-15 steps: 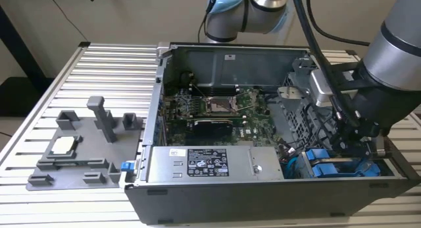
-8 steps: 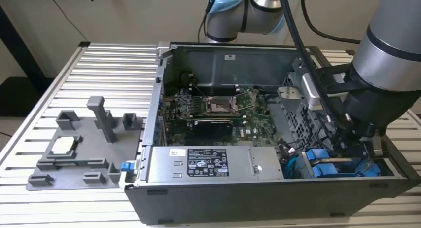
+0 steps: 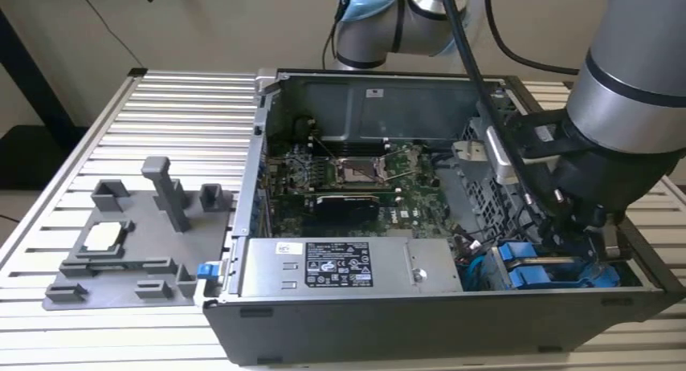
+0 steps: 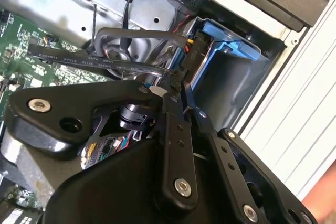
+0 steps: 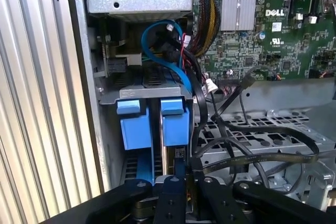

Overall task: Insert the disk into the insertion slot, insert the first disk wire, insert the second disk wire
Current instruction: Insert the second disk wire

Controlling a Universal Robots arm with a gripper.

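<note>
- A ribbed aluminium table (image 3: 161, 98) stands against a beige wall (image 3: 214, 26).
- An open computer case (image 3: 429, 339) rests on it, beside a grey fixture tray (image 3: 118, 267).
- The disk (image 5: 175, 124) sits in the insertion slot (image 5: 149, 92), next to another blue-framed drive (image 5: 135, 129).
- The gripper (image 4: 176, 90) pinches narrowly on a black wire (image 4: 131, 36) at the disk's rear.

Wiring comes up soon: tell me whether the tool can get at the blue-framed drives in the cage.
Probably yes. The tool hangs right at the end of the blue-framed drives inside the open case. Loose black cables lie close beside it and could snag.
</note>
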